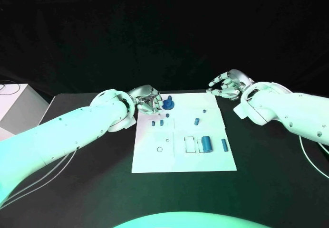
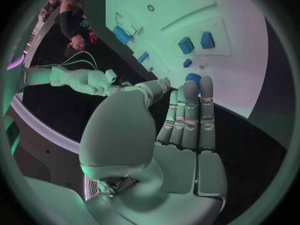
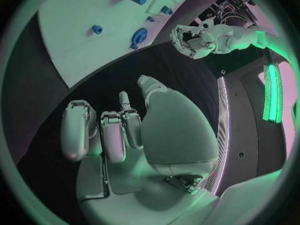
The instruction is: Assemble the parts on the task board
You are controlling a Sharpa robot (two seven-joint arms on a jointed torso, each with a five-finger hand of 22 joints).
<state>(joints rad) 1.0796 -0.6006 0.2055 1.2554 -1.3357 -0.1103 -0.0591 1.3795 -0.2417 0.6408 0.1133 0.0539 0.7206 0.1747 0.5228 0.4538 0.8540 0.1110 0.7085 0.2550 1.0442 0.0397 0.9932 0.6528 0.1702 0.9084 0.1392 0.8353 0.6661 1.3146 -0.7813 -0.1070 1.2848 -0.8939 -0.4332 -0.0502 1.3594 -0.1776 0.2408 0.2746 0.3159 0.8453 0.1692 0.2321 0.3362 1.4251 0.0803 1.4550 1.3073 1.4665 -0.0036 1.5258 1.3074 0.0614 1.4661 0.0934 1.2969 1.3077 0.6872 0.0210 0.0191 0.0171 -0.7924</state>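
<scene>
a black table [image 1: 82,190] and, at its far left corner, a white box [image 1: 15,107].

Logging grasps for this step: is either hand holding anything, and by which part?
Nothing is held. The left hand hovers by the blue part at the task board's far edge, fingers straight; the right hand is curled, empty.

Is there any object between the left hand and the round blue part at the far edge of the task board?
Nothing visible stands between them. The left hand is right beside the round blue part at the far edge of the task board, with small blue pieces near it. Whether the fingers touch the part cannot be told.
</scene>
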